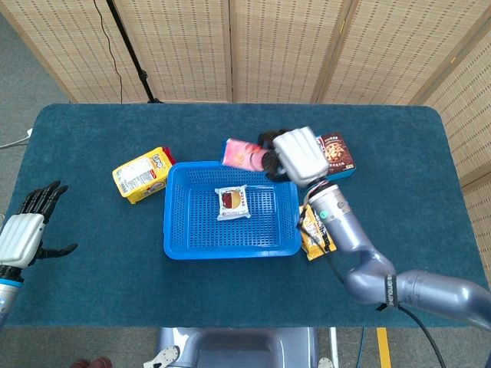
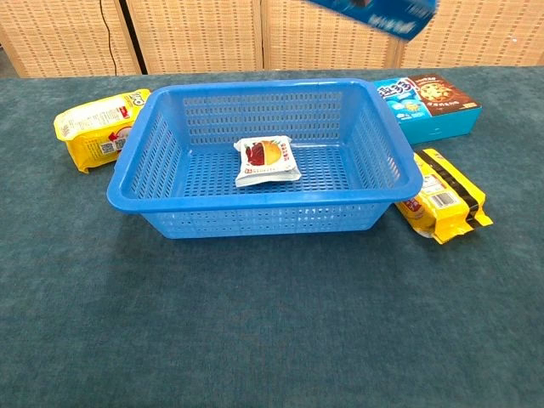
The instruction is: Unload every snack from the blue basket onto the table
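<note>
My right hand [image 1: 295,156] is raised above the far right corner of the blue basket [image 1: 178,247] and grips a pink and blue cookie box [image 1: 244,156]. In the chest view only the box's blue underside [image 2: 382,12] shows at the top edge. One small white snack packet [image 1: 232,202] [image 2: 267,161] lies flat on the floor of the basket [image 2: 136,166]. My left hand [image 1: 25,232] hovers open at the table's left edge, far from the basket.
A yellow snack bag [image 1: 141,174] [image 2: 98,123] lies left of the basket. A blue cookie box [image 1: 331,159] [image 2: 427,104] sits at the back right. A yellow and black packet [image 1: 316,227] [image 2: 439,204] lies against the basket's right side.
</note>
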`<state>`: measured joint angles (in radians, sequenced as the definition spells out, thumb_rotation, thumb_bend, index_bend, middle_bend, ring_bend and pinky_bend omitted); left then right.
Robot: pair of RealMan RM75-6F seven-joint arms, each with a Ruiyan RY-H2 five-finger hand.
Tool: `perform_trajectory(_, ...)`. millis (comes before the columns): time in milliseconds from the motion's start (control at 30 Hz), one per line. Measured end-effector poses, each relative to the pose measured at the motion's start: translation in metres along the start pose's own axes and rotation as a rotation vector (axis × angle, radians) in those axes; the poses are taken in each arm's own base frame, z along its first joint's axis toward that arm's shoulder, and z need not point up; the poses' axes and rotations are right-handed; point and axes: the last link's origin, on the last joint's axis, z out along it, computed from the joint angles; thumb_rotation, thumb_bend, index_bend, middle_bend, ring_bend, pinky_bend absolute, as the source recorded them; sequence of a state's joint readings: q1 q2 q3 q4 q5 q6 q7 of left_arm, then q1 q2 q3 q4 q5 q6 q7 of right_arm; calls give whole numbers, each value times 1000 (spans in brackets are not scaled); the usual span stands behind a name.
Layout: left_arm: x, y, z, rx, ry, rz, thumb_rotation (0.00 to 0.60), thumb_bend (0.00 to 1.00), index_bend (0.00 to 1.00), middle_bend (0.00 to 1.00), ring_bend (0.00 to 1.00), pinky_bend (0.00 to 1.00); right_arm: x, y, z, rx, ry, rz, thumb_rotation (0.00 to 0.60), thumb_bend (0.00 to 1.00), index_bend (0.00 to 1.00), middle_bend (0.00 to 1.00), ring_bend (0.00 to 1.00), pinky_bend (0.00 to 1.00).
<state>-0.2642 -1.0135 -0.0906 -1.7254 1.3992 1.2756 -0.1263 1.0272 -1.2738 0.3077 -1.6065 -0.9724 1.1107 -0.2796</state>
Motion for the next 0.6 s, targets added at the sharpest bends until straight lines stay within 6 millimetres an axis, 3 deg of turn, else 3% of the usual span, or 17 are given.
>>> perform_trajectory(167,-2,2,-1,-9,-5,5,600,0,0,0,0,0,10,63,1,-165,7,-95,600,234,617,576,537,646)
perform_trajectory(333,-3,5,-2,-15,-6,10,600,0,0,0,0,0,4,116,-11,-299,-48,-119,600,237,617,576,537,646)
perform_trajectory(500,-4,7,-4,-16,-5,13,600,0,0,0,0,0,-14,139,-21,-359,-135,-87,600,237,595,562,518,645)
perform_trajectory(600,-6,7,-5,-17,-8,17,600,0,0,0,0,0,-27,142,-27,-365,-203,-33,600,141,396,388,349,531)
